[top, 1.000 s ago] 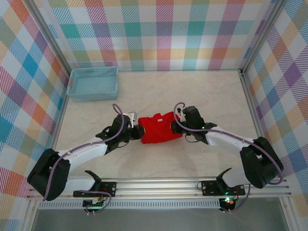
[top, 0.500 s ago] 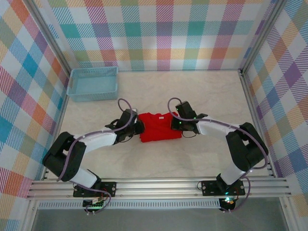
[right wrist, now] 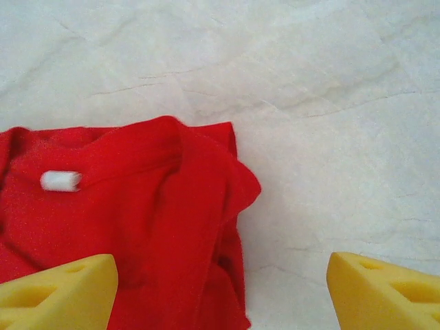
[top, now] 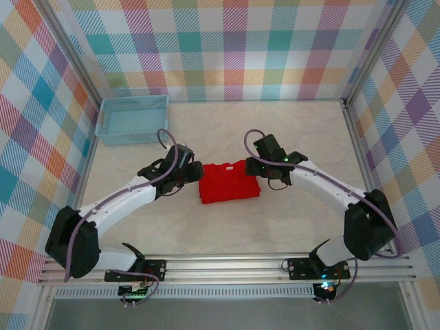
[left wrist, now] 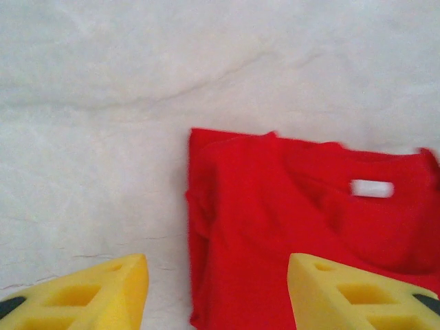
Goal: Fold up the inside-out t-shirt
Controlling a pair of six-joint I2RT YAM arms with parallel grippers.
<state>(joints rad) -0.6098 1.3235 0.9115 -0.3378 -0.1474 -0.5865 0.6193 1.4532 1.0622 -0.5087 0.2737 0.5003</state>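
T-shirt [top: 229,183]: red, folded into a compact, roughly rectangular bundle near the middle of the table [top: 227,234]. It lies between my two grippers. On the left wrist camera I see the shirt [left wrist: 275,227] with its left edge neat but slightly bunched. On the right wrist camera the shirt [right wrist: 124,227] has a loose, rumpled flap at its right edge.

Basket [top: 132,140]: light blue, at the far left corner of the table, well apart from the shirt.

Left gripper [top: 194,172]: just beside the shirt's left edge, near its far corner. On its own camera the gripper [left wrist: 216,261] has its yellow fingers [left wrist: 110,292] spread wide and grips nothing. One finger sits over bare table [left wrist: 137,82], the other over red cloth. Neither touches down.

Tag [left wrist: 372,188]: small, white, at the collar along the far edge of the bundle. It also shows on the right wrist camera [right wrist: 60,181].

Right gripper [top: 258,170]: at the shirt's far right corner. On its own camera the gripper [right wrist: 220,258] has its fingers [right wrist: 62,289] wide apart with nothing clamped. One finger is over the cloth, the other over bare table [right wrist: 309,82], and the shirt's right edge runs between them.
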